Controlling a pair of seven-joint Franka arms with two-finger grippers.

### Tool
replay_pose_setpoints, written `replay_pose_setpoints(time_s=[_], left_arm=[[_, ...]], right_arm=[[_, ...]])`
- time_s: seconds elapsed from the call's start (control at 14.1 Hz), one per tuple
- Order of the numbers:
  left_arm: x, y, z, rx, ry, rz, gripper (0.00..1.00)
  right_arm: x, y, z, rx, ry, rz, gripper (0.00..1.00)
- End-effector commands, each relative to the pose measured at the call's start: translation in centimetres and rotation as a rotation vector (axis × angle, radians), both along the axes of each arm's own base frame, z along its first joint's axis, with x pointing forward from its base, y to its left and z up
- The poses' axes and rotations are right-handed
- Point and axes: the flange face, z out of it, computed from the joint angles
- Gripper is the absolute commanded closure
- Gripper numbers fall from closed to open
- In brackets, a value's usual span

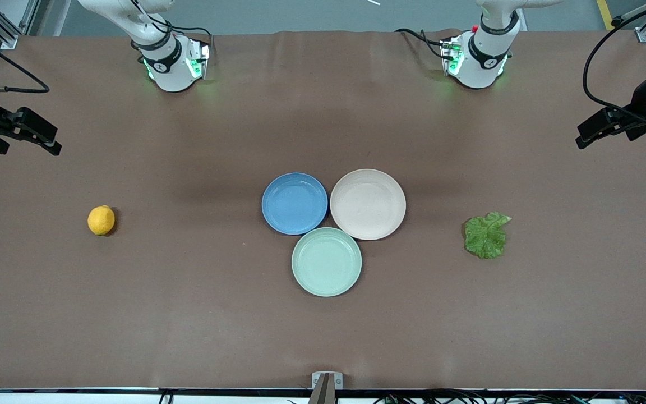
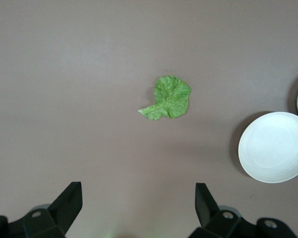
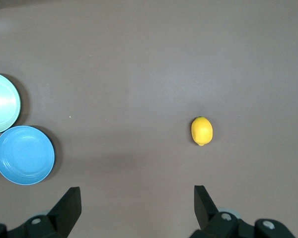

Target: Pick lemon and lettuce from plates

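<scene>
While both grippers' fingers (image 2: 69, 206) (image 3: 69, 206) hang released at table ends, lemon (image 1: 101, 220) and lettuce (image 1: 487, 235) lie off plates (image 1: 294, 202)

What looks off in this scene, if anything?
Nothing is spilled or damaged. The oddity: all three plates are empty. The lemon lies on the bare table toward the right arm's end, the lettuce toward the left arm's end. Blue plate, beige plate and mint plate cluster mid-table.

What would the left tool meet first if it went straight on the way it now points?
Probably bare table, not far from the lettuce. The open left tool hangs over the left arm's end and points down with the leaf ahead; the depth is unclear.
</scene>
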Motion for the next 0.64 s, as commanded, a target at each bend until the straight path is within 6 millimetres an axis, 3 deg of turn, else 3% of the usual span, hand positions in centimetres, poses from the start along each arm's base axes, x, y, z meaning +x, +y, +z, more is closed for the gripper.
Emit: replay_pose_setpoints(time_s=[0.0, 0.21, 0.57], left_arm=[[-0.9, -0.3, 0.8, -0.020, -0.009, -0.059, 0.00], [-1.1, -2.2, 0.9, -0.016, -0.002, -0.094, 0.00], [-1.1, -2.8, 1.1, -0.014, -0.007, -0.106, 0.00]], right_arm=[[0.1, -0.2, 0.4, -0.011, 0.003, -0.005, 0.00], [0.1, -0.2, 0.4, -0.011, 0.003, -0.005, 0.00], [0.1, -0.2, 0.3, -0.011, 0.005, -0.005, 0.00]])
